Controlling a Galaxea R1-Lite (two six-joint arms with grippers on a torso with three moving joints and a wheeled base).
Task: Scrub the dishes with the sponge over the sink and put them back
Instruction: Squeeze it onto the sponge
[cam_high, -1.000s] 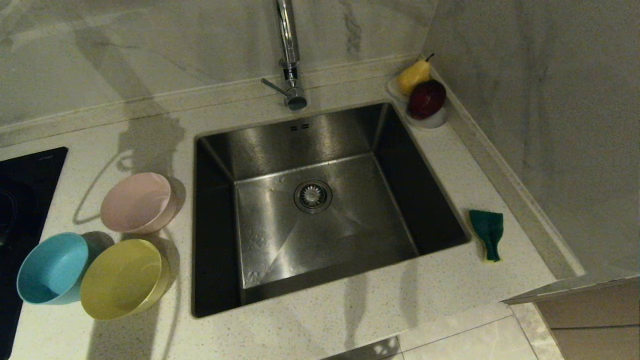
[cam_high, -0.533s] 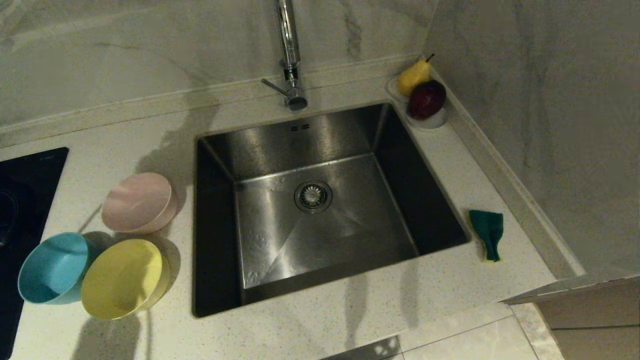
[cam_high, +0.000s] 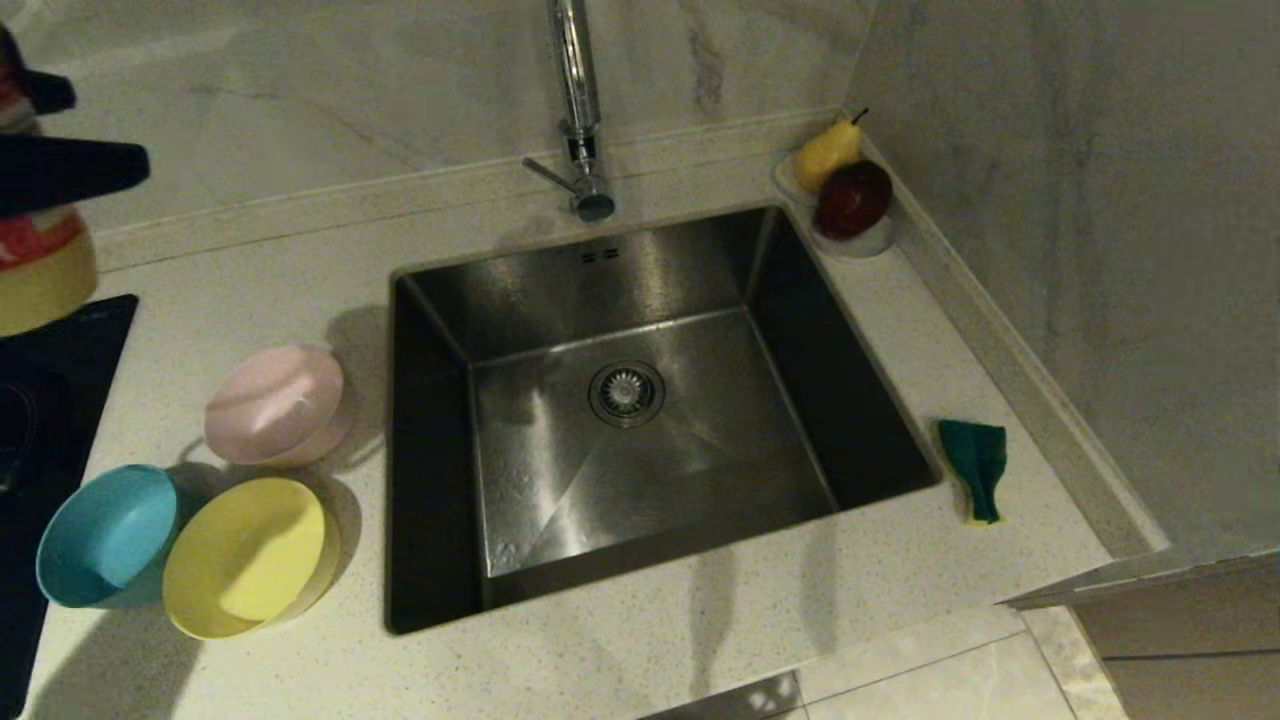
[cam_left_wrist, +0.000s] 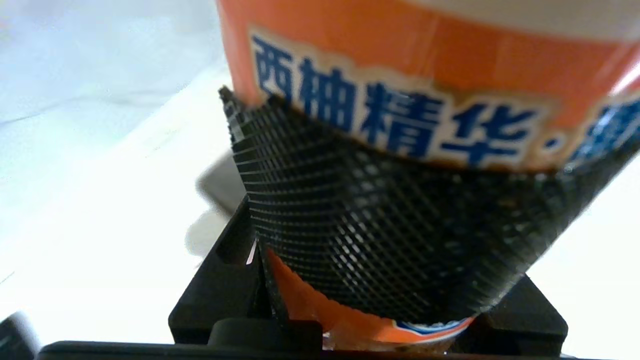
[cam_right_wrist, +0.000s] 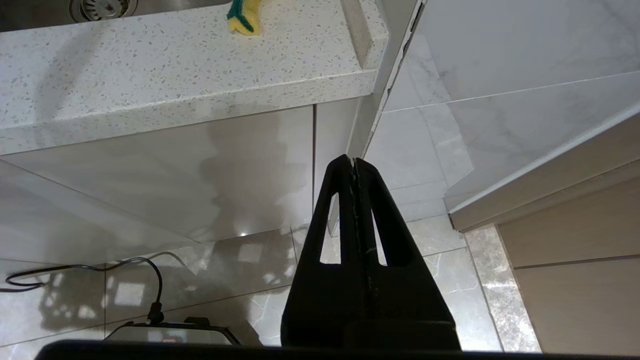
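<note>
Three bowls sit on the counter left of the sink (cam_high: 600, 290): pink (cam_high: 275, 405), blue (cam_high: 105, 535) and yellow (cam_high: 245, 555). The sponge (cam_high: 975, 465), green side up and bent, lies on the counter right of the sink, also visible as the sponge (cam_right_wrist: 244, 17). My left gripper (cam_high: 60, 170) hangs high at the far left edge, shut on an orange-labelled bottle (cam_left_wrist: 425, 75); a ribbed black finger pad (cam_left_wrist: 390, 225) is bent against the bottle. The bottle's lower part (cam_high: 40, 270) shows yellow and red. My right gripper (cam_right_wrist: 353, 162) is parked below the counter edge, shut and empty.
A tall chrome tap (cam_high: 575, 100) stands behind the sink. A white saucer (cam_high: 875, 243) with a pear and a dark red fruit sits in the back right corner. A black hob (cam_high: 50, 400) borders the counter on the left. Walls close the back and right.
My left gripper with the bottle has come into the head view at the upper left edge. Its shadow has slid across the counter and bowls. Bowls and sponge have not moved.
</note>
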